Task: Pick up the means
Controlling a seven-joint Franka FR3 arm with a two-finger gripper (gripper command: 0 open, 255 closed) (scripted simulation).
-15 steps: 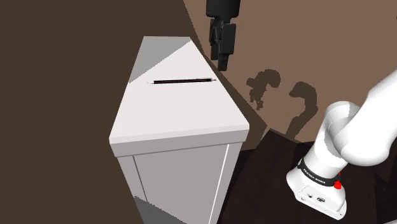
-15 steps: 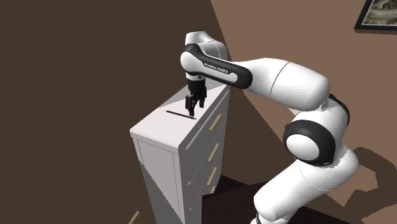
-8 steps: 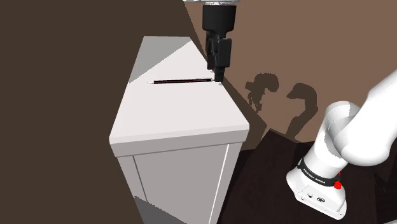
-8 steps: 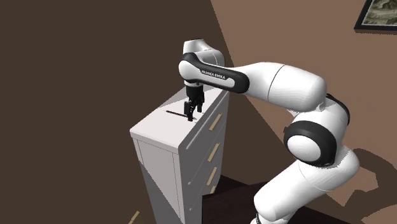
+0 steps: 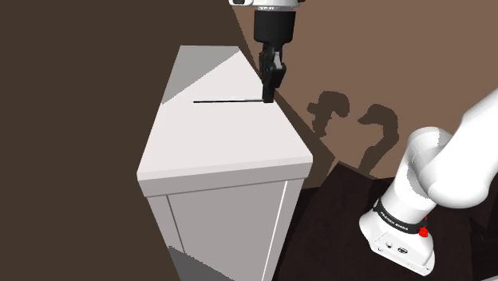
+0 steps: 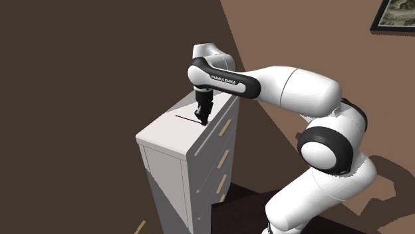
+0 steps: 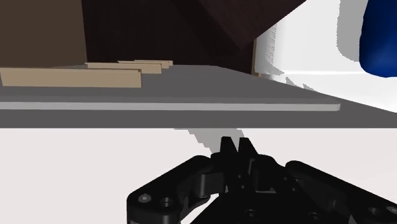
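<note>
**At the dresser's edge: jaws closed on a thin pencil**

Between the fingertips of the gripper [image 5: 269,94], the end of a thin black pencil [image 5: 227,101] is pinched. The jaws are pressed together, and that end is hidden behind the fingers. In the wrist view the gripper [image 7: 235,148] is seen with its tips meeting, but the pencil itself cannot be made out there. One pencil is counted. It lies flat on the white top of a dresser [image 5: 223,148], near the edge on the shoulder view's right. In the second exterior view the pencil [image 6: 184,118] is reduced to a faint line beside the gripper [image 6: 202,122]. Three tan drawer handles [image 7: 70,77] are counted in the wrist view. A blue shape [image 7: 380,35] is cut off at the frame edge and cannot be identified. One framed picture [image 6: 398,16] is cropped at the corner of the brown wall.
</note>
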